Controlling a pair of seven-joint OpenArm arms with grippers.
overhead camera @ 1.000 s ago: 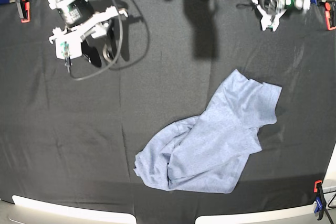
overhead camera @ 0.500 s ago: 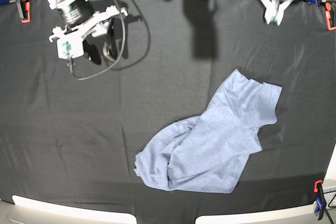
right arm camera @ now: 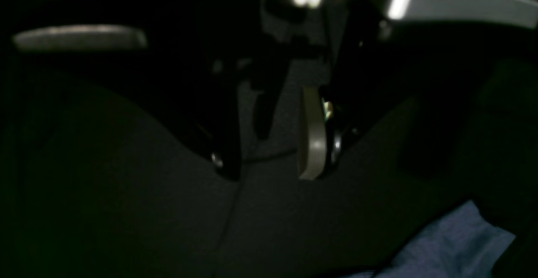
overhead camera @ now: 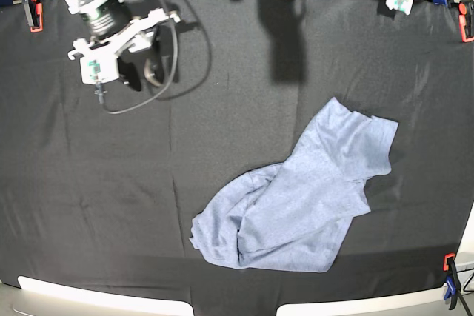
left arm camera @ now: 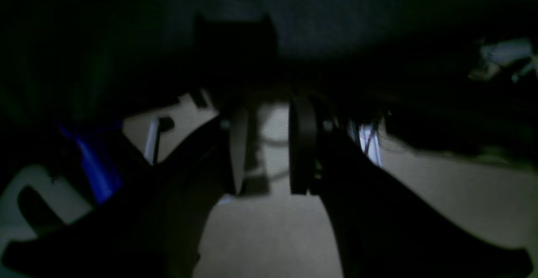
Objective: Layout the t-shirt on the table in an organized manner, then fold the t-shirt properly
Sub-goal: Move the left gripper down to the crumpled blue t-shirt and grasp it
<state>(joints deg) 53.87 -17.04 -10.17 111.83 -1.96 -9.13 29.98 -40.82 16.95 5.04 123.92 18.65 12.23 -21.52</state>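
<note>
The t-shirt (overhead camera: 300, 195), light blue-grey and crumpled, lies in a loose diagonal heap on the table (overhead camera: 89, 205), toward its near right part, with one end reaching toward the right edge and the other bunched near the front edge. The right gripper (overhead camera: 141, 72) hangs over the far left corner, well apart from the garment, its fingers (right arm camera: 312, 137) spread with nothing between them. The left gripper (left arm camera: 269, 156) sits at the far right corner beside a red clamp (overhead camera: 466, 21), fingers likewise parted and empty.
</note>
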